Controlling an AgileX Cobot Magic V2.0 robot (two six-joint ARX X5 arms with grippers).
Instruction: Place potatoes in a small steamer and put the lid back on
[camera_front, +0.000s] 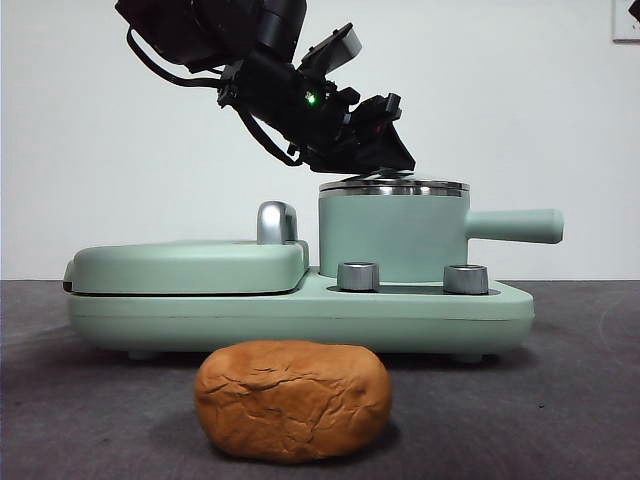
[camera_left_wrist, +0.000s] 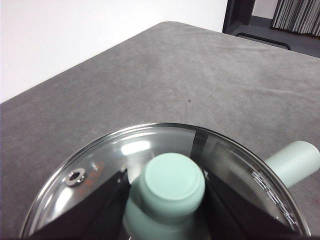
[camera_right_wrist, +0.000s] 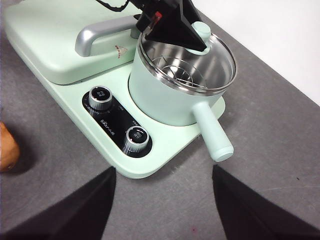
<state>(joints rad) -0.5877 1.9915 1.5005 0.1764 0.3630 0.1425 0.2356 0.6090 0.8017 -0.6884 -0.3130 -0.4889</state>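
Potato (camera_front: 292, 400) lies on the desk (camera_front: 560, 400) before the lidded steamer (camera_front: 392, 238), uncooked work ahead; my left end effector (camera_left_wrist: 167, 192) straddles the lid knob (camera_left_wrist: 172, 181), right end effector (camera_right_wrist: 162, 200) spread wide.

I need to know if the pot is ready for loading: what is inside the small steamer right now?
Through the glass lid, still on the small steamer, only a steel rack shows. The left claw sits at the knob and hides part of the inside. The potato lies on the table.

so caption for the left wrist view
Left gripper part open around the glass lid's mint-green knob, lid seated on the steamer.
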